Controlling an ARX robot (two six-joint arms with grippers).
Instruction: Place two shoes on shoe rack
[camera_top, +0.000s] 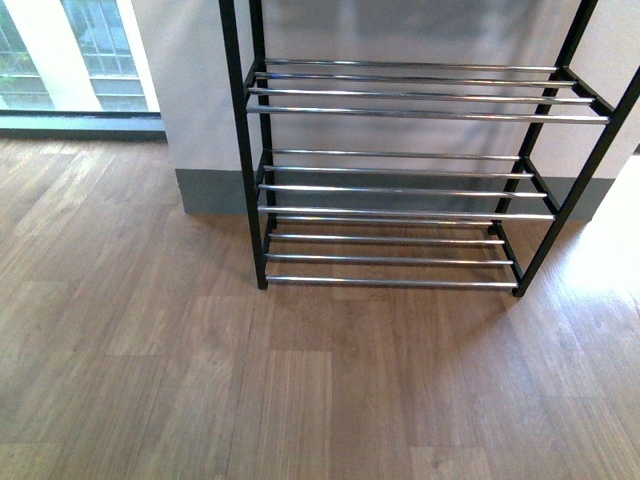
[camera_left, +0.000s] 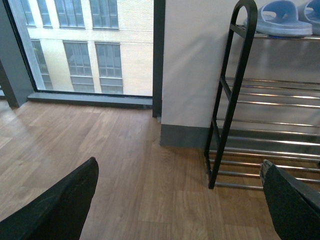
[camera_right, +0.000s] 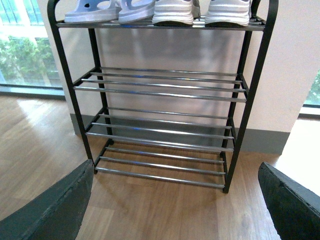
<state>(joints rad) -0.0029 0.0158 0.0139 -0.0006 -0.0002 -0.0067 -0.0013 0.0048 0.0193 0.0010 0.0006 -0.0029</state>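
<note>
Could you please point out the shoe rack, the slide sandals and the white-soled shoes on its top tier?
shoe rack (camera_right: 165, 93): right wrist view, a chrome bar of the second tier.
slide sandals (camera_right: 92, 11): right wrist view, the left sandal's side.
white-soled shoes (camera_right: 172, 11): right wrist view, the left shoe's white sole.

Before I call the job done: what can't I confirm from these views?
- Top tier: the front view cuts the shoe rack off below it.
- Two shoes: right wrist view shows only white soles; uppers cropped by the frame's edge.
- Slide sandals: partly cropped in both wrist views.
- Left gripper, right gripper: only dark fingers at the frame corners, spread apart and empty; neither arm appears in the front view.
</note>
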